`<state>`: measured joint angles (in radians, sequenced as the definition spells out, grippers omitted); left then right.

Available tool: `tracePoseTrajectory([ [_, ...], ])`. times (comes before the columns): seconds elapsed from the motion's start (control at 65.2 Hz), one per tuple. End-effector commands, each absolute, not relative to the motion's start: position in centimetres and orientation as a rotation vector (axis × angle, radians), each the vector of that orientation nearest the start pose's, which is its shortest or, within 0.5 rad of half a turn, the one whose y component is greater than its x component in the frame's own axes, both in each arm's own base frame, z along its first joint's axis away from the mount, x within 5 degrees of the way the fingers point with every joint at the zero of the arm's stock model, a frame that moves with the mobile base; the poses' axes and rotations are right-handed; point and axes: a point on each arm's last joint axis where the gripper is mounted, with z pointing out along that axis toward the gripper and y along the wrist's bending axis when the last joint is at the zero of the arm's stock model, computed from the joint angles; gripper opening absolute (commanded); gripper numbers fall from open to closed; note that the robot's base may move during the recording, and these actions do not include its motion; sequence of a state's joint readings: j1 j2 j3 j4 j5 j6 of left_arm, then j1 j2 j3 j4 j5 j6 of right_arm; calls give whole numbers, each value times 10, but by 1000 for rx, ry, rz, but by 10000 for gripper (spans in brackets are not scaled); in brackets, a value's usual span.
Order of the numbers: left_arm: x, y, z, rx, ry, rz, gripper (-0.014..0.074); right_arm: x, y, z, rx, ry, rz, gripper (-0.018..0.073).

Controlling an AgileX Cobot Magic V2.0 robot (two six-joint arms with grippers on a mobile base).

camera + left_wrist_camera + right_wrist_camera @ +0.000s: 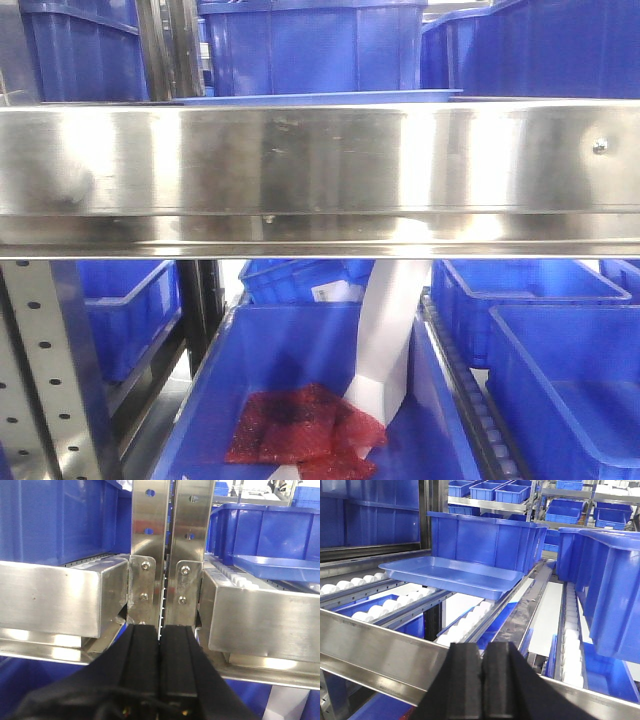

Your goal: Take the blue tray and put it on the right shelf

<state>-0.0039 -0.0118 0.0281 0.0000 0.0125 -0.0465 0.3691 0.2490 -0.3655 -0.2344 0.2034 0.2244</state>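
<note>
I am seeing the blue tray (452,575) already lying on the rollers of the right shelf (380,652), so the placing looks done. My left end effector (159,630) and right end effector (481,652) are both closed and empty, needing only to retreat.

In the front view the stainless rail (320,170) hides all but a thin rim sliver of the blue tray (320,97). The left wrist view cuts the tray (277,566) off at the right edge. Both end effectors, left (160,645) and right (482,680), run out past the bottom edge, their bodies unseen.
</note>
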Motion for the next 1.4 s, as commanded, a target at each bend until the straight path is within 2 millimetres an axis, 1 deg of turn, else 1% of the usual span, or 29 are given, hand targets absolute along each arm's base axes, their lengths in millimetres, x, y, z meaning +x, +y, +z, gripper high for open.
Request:
tracePoseTrajectory([
  [0.0, 56, 0, 201, -34, 1445, -42, -48, 63, 22, 318, -272, 1439, 256, 57],
  [0.583, 56, 0, 201, -34, 1445, -42, -48, 63, 22, 318, -272, 1438, 256, 57],
  [0.767, 56, 0, 201, -34, 1445, -42, -48, 64, 22, 315, -272, 1448, 252, 57],
  [0.828, 56, 0, 201, -34, 1445, -42, -48, 66, 22, 310, -254, 1449, 250, 57],
  [0.92, 56, 0, 201, -34, 1445, -42, -48, 69, 18, 301, -173, 1479, 229, 57],
  [1.104, 56, 0, 201, -34, 1445, -42, -48, 75, 4, 280, -3, 1492, 91, 57],
  [1.242, 56, 0, 201, -34, 1445, -42, -48, 70, -2, 266, 71, 1442, 29, 57],
  [1.38, 56, 0, 201, -34, 1445, -42, -48, 62, -4, 244, 94, 1428, 2, 57],
])
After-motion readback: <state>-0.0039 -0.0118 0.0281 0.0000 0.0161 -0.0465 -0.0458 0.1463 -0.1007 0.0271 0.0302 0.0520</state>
